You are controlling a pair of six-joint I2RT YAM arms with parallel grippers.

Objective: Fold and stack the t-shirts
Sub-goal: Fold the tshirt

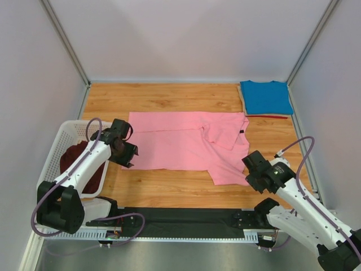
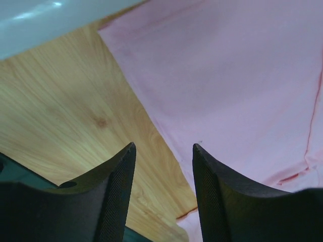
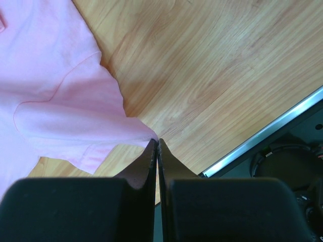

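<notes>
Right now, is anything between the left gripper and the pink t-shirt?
Nothing visible. The left gripper hangs open above the edge of the pink t-shirt; the basket stands off to its left.

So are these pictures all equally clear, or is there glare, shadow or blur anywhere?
Top external view: evenly lit and sharp. Left wrist view: a glare streak on the pale surface at top left, and the jaws show only as dark shapes. Right wrist view: a soft shadow on the wooden table beside the pink t-shirt.

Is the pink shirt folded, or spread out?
Mostly spread out: the pink shirt lies flat across the table, with only one long side, sleeve included, flipped over onto itself. It is not a finished fold.
</notes>
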